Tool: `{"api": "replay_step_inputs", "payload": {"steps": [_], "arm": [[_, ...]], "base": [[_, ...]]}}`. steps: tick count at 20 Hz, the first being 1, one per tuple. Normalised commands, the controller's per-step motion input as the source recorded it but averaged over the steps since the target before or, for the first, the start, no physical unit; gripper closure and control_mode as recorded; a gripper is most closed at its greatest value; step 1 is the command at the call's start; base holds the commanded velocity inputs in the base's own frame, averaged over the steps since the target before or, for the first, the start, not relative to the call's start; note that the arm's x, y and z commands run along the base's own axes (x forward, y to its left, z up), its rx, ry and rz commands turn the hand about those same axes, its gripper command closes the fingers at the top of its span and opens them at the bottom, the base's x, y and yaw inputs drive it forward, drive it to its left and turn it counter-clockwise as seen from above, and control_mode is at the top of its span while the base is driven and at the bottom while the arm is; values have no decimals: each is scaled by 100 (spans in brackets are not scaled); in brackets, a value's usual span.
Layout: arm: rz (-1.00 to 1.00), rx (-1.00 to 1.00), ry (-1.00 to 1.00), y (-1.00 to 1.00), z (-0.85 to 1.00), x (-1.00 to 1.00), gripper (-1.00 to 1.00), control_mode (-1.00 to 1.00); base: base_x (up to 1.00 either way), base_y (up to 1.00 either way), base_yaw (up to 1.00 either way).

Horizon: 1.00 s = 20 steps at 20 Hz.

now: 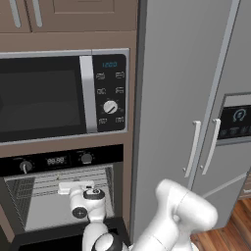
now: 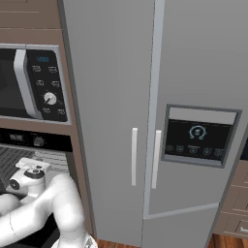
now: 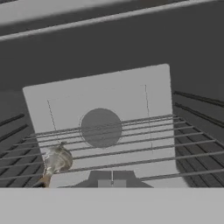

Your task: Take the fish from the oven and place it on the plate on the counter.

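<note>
Pincer (image 3: pixel 112 183) closed tight on nothing, reaching inside the open oven (image 1: pixel 63 196), small silvery fish (image 3: pixel 55 161) lying on its wire rack (image 3: pixel 131 148)

A tall grey refrigerator (image 1: pixel 196 98) with two pale vertical door handles and a dark dispenser panel (image 2: pixel 198 135) takes up the right side. Left of it, a black-and-silver microwave (image 1: pixel 59 93) sits built into brown cabinetry (image 1: pixel 73 14), with cupboard doors above. Wooden flooring (image 1: pixel 235 225) shows at the lower right.
</note>
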Motion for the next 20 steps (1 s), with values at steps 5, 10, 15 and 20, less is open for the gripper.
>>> {"api": "replay_step_inputs", "payload": {"steps": [5, 10, 15, 20], "arm": [[-1, -10, 1, 26, -99, 36, 100, -100], [2, -19, 5, 41, -100, 4, 100, -100], [3, -21, 6, 25, -100, 0, 100, -100], [7, -11, 5, 10, -100, -26, 100, -100]], "base": [[0, 0, 0], [0, 0, 0], [0, 0, 0], [0, 0, 0]]}}
